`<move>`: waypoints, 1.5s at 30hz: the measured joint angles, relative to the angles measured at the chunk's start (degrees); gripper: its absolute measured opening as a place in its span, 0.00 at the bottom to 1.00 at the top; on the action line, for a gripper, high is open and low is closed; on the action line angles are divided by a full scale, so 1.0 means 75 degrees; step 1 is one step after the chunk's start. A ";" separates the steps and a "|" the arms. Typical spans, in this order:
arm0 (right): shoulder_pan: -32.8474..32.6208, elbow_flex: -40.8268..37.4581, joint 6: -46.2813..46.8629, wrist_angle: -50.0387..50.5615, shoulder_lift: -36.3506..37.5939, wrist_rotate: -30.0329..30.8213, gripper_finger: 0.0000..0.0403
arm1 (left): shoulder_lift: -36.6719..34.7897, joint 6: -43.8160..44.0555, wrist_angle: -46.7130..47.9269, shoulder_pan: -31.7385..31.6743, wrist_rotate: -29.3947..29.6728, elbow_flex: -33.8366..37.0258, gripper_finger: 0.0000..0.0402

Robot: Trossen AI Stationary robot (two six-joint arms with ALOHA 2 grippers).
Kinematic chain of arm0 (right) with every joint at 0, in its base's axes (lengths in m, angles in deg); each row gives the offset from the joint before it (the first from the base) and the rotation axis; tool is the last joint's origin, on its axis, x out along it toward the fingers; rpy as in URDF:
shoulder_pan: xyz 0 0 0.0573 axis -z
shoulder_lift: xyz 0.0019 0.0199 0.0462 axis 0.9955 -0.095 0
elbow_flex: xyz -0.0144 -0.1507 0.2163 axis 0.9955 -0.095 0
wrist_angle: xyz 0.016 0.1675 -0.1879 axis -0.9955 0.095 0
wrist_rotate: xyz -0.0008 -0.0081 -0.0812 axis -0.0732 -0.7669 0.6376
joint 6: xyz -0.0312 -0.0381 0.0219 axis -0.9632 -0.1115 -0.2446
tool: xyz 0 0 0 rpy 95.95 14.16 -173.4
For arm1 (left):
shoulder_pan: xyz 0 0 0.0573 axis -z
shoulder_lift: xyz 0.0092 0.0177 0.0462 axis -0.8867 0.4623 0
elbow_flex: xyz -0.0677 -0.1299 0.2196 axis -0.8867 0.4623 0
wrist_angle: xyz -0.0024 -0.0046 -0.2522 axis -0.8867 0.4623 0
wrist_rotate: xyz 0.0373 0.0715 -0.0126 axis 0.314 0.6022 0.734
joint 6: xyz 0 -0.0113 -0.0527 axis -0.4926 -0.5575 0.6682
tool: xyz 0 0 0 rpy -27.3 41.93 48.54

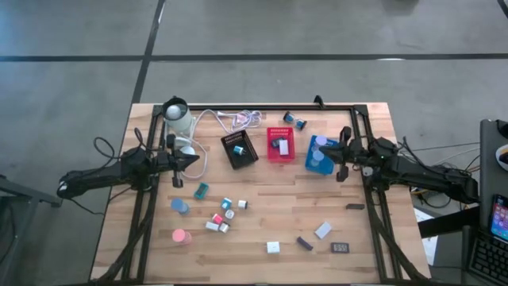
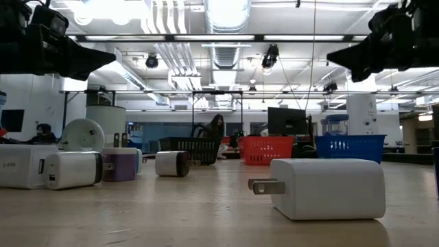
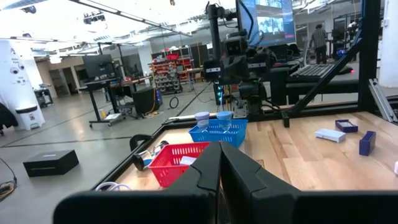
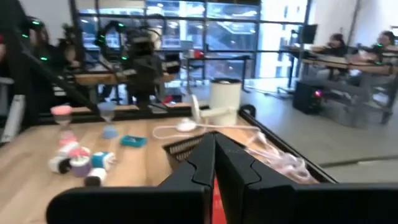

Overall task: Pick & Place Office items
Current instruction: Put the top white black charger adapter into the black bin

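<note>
At table's left edge, my left gripper hovers above the wood with its fingers pressed together and nothing between them, tip pointing toward the table's middle. Just behind it stand a white cylinder and the white coiled cable. Directly ahead of and below that gripper lies a teal block, with a blue sand timer near it and a pink sand timer farther toward the front edge. Beyond the teal block, a small cluster of office items sits in a loose group: white, pink and teal pieces close together but mostly apart from one another. Past my left gripper's tip, toward the centre, the black mesh tray sits tilted, then the red mesh tray with a white piece inside, then the blue mesh tray holding two sand timers. Behind the red tray a small blue piece rests on the wood. Toward the front, between my two grippers, lie a white block, a small dark purple piece, a second white block and a small dark rectangle. My right gripper hangs just beside the blue tray, tip facing the left arm, fingers closed flat against each other and empty. A thin dark piece lies on the wood in front of that gripper. In the low view, a white charger block with two prongs sits nearest the camera.
</note>
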 joint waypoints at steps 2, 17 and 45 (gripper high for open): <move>-0.0002 -0.0096 -0.0094 -0.0006 -0.0003 -0.0002 0.02 | -0.0001 -0.0004 -0.0001 -0.0001 0.0000 0.0001 0.03; 0.0000 -0.0085 -0.0164 -0.0068 -0.0002 -0.0181 0.02 | 0.0054 0.0310 -0.0586 0.0013 -0.0585 -0.0515 0.01; -0.0003 -0.0083 -0.0120 -0.0041 -0.0006 -0.0608 0.02 | 0.9109 0.0886 0.3094 0.0777 0.0128 -0.6959 0.08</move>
